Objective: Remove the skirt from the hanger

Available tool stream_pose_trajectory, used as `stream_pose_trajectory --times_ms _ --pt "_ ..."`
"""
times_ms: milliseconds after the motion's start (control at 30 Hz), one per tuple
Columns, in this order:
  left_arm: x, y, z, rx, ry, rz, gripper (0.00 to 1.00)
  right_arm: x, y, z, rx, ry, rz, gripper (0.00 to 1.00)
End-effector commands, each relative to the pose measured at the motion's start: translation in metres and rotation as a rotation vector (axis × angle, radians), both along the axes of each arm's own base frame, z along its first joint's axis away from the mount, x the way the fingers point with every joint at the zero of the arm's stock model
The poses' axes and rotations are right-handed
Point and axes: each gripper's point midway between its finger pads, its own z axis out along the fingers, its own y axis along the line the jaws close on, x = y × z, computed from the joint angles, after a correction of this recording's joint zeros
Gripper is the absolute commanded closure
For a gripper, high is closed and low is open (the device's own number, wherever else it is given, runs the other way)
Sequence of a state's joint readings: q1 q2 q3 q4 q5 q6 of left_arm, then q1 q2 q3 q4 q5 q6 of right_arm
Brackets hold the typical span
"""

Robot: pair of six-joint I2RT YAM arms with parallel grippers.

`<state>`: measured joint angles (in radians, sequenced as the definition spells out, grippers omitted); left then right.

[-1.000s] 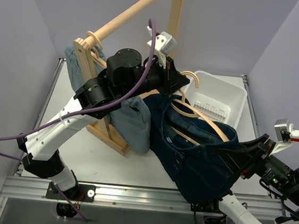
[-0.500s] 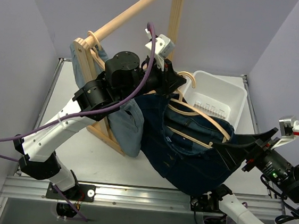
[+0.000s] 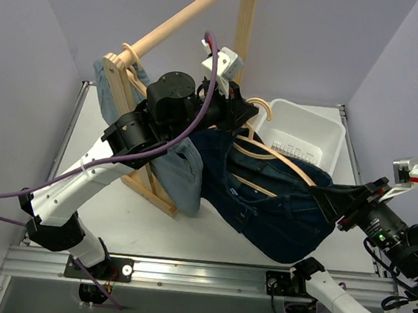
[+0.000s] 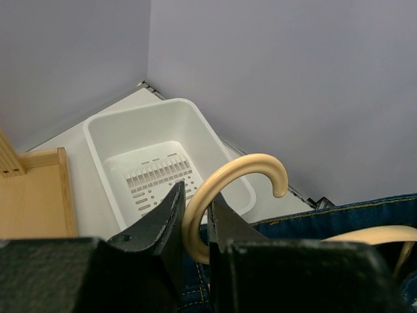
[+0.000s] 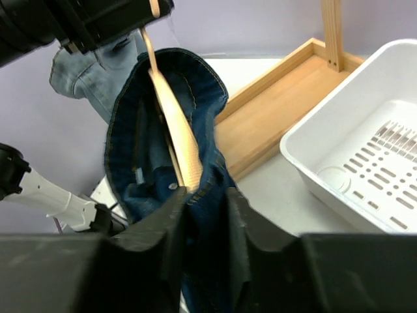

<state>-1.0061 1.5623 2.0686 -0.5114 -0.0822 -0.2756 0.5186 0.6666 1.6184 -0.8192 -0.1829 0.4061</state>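
A dark blue denim skirt (image 3: 278, 209) hangs on a pale wooden hanger (image 3: 276, 157) held in the air over the table. My left gripper (image 3: 239, 115) is shut on the hanger's hook (image 4: 225, 189). My right gripper (image 3: 331, 199) is shut on the skirt's waistband edge (image 5: 208, 189) at the hanger's right end. In the right wrist view the hanger's arm (image 5: 172, 124) runs inside the open waistband.
A white plastic bin (image 3: 301, 132) stands at the back right. A wooden rack (image 3: 166, 29) with a rail and a base frame stands at the left, with a light blue denim garment (image 3: 181, 168) on it.
My right gripper has pulled the skirt's edge to the right and slightly up, stretching the waistband along the hanger. My left gripper now holds the hook still.
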Motion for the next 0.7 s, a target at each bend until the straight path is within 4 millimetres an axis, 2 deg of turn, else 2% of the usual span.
stream_pose_trajectory --times_ms 0,100,133,400,433,467,500,533,667 --pt "0.006 0.018 0.033 -0.086 -0.071 0.070 0.98 -0.003 -0.002 0.029 0.065 -0.088 -0.004 0.84" --pt "0.010 0.022 0.033 -0.076 -0.080 0.098 0.98 -0.004 -0.009 0.026 0.068 -0.082 -0.038 0.92" --pt "0.011 0.024 0.033 -0.072 -0.092 0.104 0.98 -0.005 -0.014 0.024 0.064 -0.076 -0.058 1.00" --pt "0.019 0.039 0.036 -0.086 -0.116 0.185 0.98 -0.011 -0.035 0.010 0.075 -0.022 -0.156 1.00" --pt "0.018 0.044 0.045 -0.121 -0.130 0.197 0.98 -0.012 -0.039 0.002 0.062 0.006 -0.176 1.00" --pt "0.016 0.046 0.049 -0.141 -0.137 0.196 0.98 -0.008 -0.051 -0.002 0.057 0.018 -0.253 1.00" --pt "0.015 0.045 0.048 -0.148 -0.138 0.189 0.98 -0.009 -0.058 -0.007 0.057 0.030 -0.285 1.00" --pt "0.009 0.052 0.061 -0.195 -0.151 0.187 0.98 -0.009 -0.062 -0.015 0.050 0.065 -0.313 1.00" --pt "0.004 0.073 0.084 -0.262 -0.190 0.229 0.98 -0.008 -0.070 -0.035 0.017 0.138 -0.366 1.00"
